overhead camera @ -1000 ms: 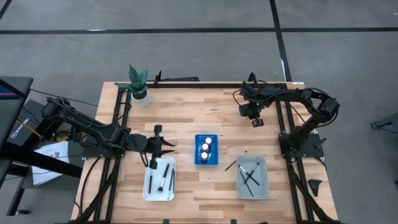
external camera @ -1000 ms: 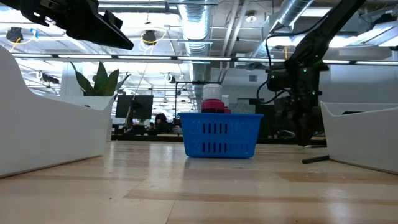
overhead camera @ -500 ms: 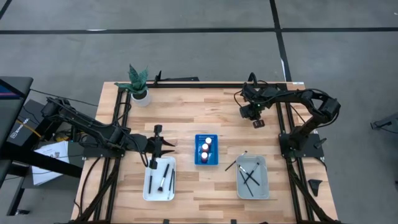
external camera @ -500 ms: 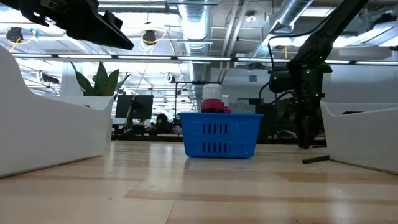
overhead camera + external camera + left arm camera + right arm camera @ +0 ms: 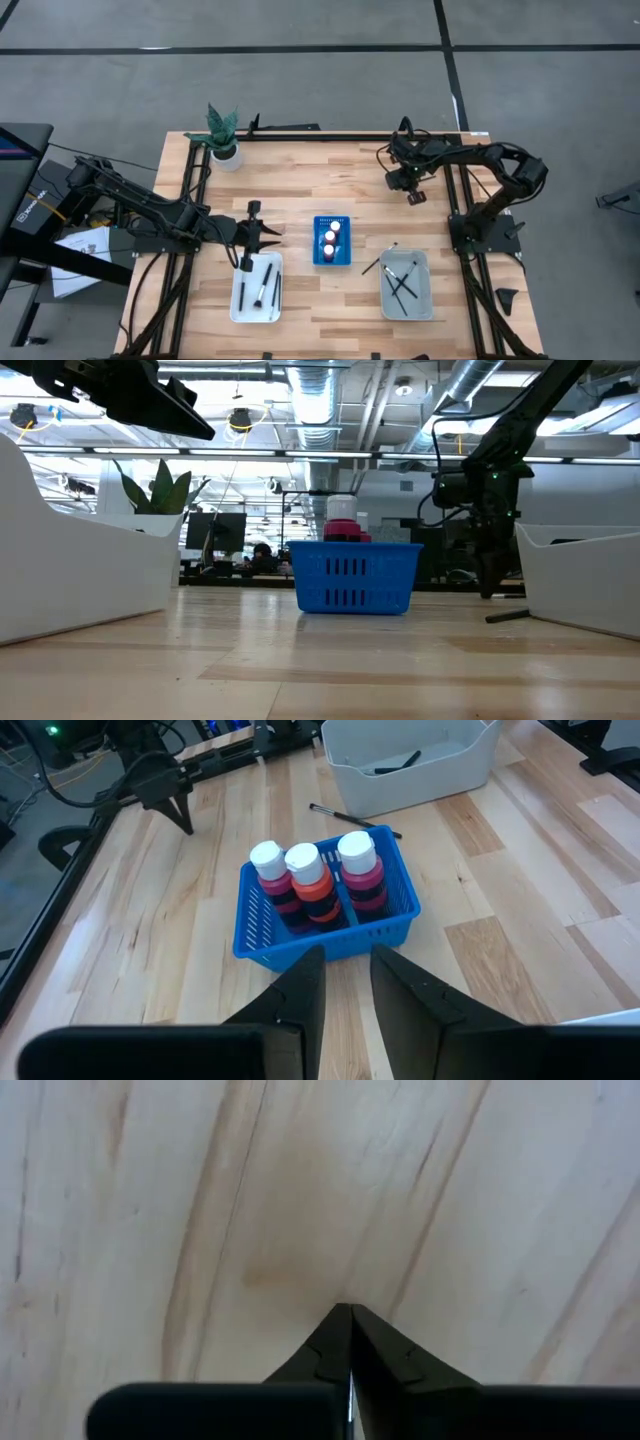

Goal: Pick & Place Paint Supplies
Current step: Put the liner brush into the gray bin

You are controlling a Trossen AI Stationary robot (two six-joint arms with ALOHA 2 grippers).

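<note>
Three small red and pink paint bottles (image 5: 318, 880) with white caps stand in the blue rack (image 5: 332, 241) at the table's middle. Dark brushes lie in the white tray (image 5: 256, 287) on the left and in the grey tray (image 5: 406, 284) on the right. One brush (image 5: 372, 266) lies on the wood, its tip next to the grey tray. My left gripper (image 5: 268, 236) is open, left of the rack and above the white tray's far end; it points level toward the rack (image 5: 330, 920). My right gripper (image 5: 414, 196) is shut and points down at bare wood (image 5: 300, 1200) near the far right.
A potted plant (image 5: 223, 135) stands at the far left corner. Black frame rails run along the table's left, right and far edges. Bare wood lies between the rack and the trays and across the far half of the table.
My right gripper has drifted a little toward the table's right edge and has just shut, still pointing down. The left arm and all the supplies have kept still.
</note>
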